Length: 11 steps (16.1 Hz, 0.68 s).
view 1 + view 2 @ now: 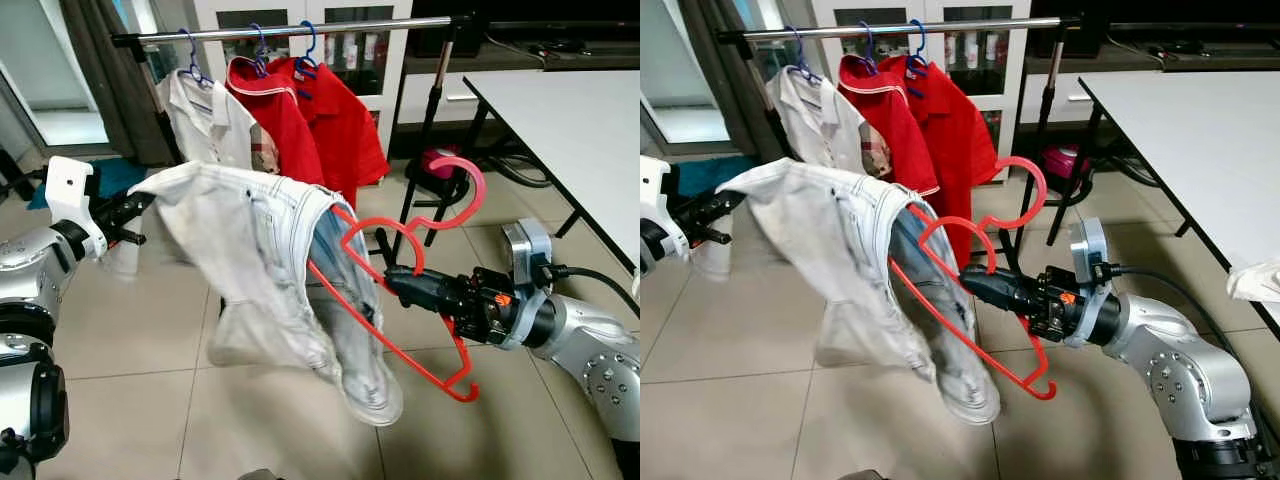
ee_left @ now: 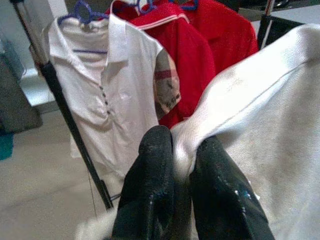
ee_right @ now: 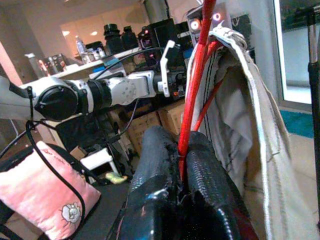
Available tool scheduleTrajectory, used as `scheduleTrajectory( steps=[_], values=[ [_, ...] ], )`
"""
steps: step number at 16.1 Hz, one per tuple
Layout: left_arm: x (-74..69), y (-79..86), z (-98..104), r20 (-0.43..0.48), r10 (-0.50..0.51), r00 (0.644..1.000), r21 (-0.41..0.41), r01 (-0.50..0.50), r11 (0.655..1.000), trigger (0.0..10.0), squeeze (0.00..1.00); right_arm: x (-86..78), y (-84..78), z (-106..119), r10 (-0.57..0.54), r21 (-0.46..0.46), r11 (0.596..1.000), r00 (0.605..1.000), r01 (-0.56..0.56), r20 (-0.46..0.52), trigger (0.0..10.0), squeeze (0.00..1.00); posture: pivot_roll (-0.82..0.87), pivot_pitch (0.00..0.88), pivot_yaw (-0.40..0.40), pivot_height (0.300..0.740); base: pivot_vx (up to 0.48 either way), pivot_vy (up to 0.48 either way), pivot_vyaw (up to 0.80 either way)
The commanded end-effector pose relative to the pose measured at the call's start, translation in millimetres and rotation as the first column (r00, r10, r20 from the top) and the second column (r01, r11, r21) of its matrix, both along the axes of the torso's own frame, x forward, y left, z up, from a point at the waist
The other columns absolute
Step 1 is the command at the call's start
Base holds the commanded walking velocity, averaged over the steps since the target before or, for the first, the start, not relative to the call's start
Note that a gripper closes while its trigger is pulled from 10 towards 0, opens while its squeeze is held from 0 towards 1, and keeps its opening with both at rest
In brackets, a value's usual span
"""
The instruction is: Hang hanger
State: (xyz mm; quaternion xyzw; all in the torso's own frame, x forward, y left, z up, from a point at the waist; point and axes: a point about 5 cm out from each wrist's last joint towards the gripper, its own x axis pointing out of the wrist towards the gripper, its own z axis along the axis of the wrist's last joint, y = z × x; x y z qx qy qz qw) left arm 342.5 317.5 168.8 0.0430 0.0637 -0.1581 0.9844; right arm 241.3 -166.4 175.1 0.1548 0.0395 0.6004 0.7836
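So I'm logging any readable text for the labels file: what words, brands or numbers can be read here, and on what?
None can be read.
Patch on the white shirt's sleeve: striped print, too blurred to read.
Bottles in the cabinet: labels too small.
Pink pillow: a small drawing, no words.

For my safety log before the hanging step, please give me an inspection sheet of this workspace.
Surface: tiled floor; white table on the right.
Job's things: red hanger carrying pale jeans, held out in front of the rail.
Clutter: pink object on the floor by the rack's post.
Tools: right tool shut on the hanger; left tool shut on the jeans' cloth.
Cables: black cable from the right wrist; more under the table.
Surroundings: white shirt and two red shirts hang on the rail; cabinet behind.
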Motion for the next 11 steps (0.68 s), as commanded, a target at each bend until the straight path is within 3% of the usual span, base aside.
scheduleTrajectory(
  steps=[1, 3, 5, 8, 9, 11],
  values=[
    [1.1, 5.4, 15.3, 0.042, -0.006, 0.999, 0.029, 0.005, 1.000, 10.0, 1.00, 0.9, 2.7, 16.3, 0.013, 0.039, 0.999, 0.997, -0.016, 0.082, 10.0, 0.00, -0.06, 0.000, 0.089, 0.740, 0.000, 0.000, 0.00],
    [-1.0, 10.6, 24.3, 0.055, -0.035, 0.998, 0.034, 0.034, 0.999, 10.0, 1.00, 2.0, 3.5, 17.4, 0.007, 0.036, 0.999, 0.996, -0.011, 0.089, 10.0, 0.00, -0.05, 0.000, 0.088, 0.740, 0.000, 0.000, 0.00],
    [-3.3, 9.3, 34.9, 0.076, -0.143, 0.987, 0.049, 0.140, 0.989, 10.0, 1.00, 2.5, 4.9, 17.5, 0.010, 0.025, 1.000, 0.996, -0.013, 0.094, 10.0, 0.00, -0.05, 0.000, 0.087, 0.740, 0.000, 0.000, 0.00],
    [-2.8, 8.3, 66.7, 0.113, -0.286, 0.952, 0.047, 0.283, 0.958, 10.0, 1.00, 5.2, 6.4, 17.9, 0.008, -0.020, 1.000, 0.994, -0.006, 0.107, 10.0, 0.00, -0.05, 0.000, 0.083, 0.740, 0.000, 0.000, 0.00],
    [0.6, 0.7, 81.2, 0.112, -0.366, 0.924, 0.058, 0.362, 0.930, 10.0, 1.00, 6.8, 6.3, 19.2, 0.009, -0.036, 0.999, 0.993, -0.005, 0.117, 10.0, 0.00, -0.05, 0.000, 0.079, 0.740, 0.000, 0.000, 0.00],
    [14.1, -47.4, 99.1, 0.071, -0.622, 0.780, 0.096, 0.615, 0.782, 10.0, 1.00, 12.0, 10.7, 20.8, 0.026, -0.128, 0.992, 0.985, -0.005, 0.169, 10.0, 0.00, -0.05, 0.000, 0.073, 0.740, 0.000, 0.000, 0.00]
  ],
)
